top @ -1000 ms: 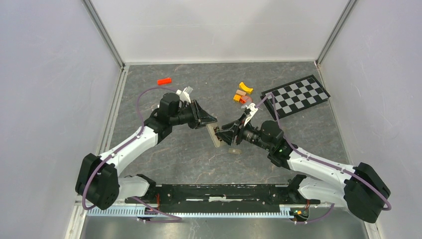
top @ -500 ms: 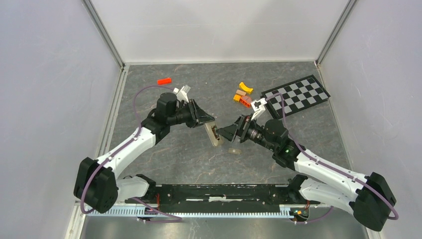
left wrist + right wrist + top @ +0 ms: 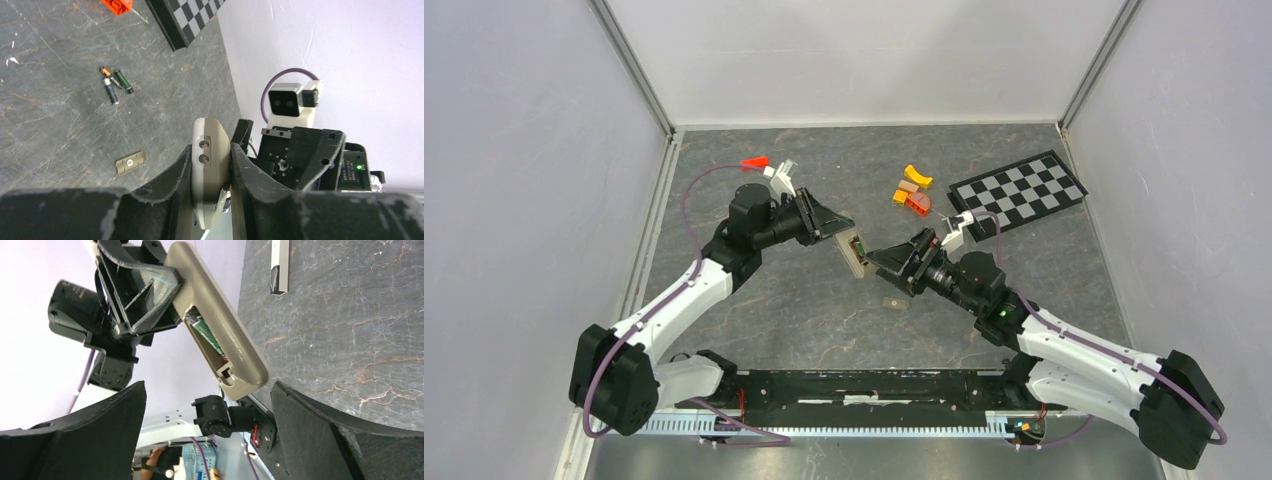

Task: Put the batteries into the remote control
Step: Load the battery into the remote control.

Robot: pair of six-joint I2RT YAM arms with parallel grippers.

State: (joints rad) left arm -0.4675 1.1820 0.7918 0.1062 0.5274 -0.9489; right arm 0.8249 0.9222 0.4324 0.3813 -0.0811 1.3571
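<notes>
My left gripper [image 3: 839, 228] is shut on the remote control [image 3: 855, 253] and holds it above the floor, its grey-tan back toward the right arm. In the left wrist view the remote [image 3: 212, 165] is clamped edge-on between the fingers [image 3: 172, 185]. In the right wrist view the remote [image 3: 225, 330] shows its open battery recess with something greenish [image 3: 204, 334] inside. My right gripper [image 3: 882, 260] is open and empty, just short of the remote's lower end; its wrist view shows it wide open [image 3: 207, 407]. Three batteries [image 3: 116, 86] lie on the floor.
The tan battery cover [image 3: 894, 301] lies on the floor below the grippers and also shows in the left wrist view [image 3: 131, 163]. Orange and yellow blocks [image 3: 911, 190] and a checkerboard [image 3: 1019, 192] lie at the back right. A red block [image 3: 754, 162] lies back left. A white bar [image 3: 279, 265] lies on the floor.
My left gripper has carried the remote a little up and back. My right gripper has opened wide and stays close beside the remote's lower end.
</notes>
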